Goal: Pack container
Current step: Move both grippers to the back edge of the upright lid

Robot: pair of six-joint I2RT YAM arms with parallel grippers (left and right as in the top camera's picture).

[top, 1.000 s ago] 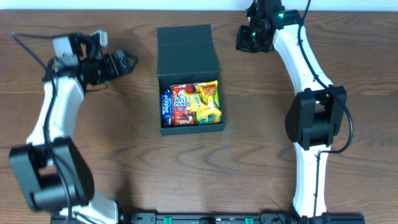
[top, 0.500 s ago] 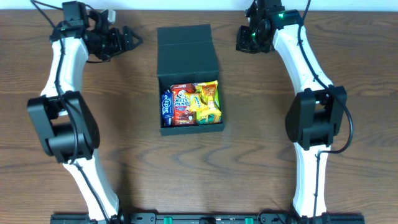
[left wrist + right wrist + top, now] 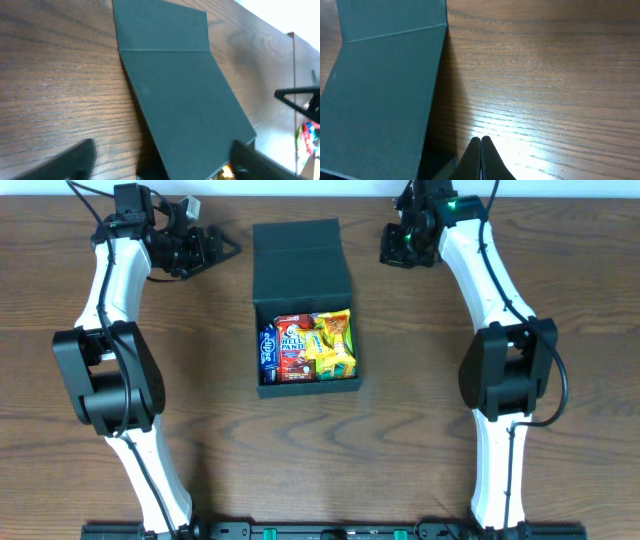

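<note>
container [image 3: 300, 265]: matte dark cardboard | table [image 3: 200, 410]: grained brown wood | snack packets [image 3: 310, 348]: glossy

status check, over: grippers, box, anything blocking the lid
Left gripper open, empty, beside the lid flap. Right gripper shut, empty, on the flap's other side. Container holds snack packets, flap open. Nothing on the flap.

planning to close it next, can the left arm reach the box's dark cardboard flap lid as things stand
Probably yes: the open left gripper sits just beside the dark cardboard flap lid, only wooden table between them, and the shut right gripper is on the far side.
</note>
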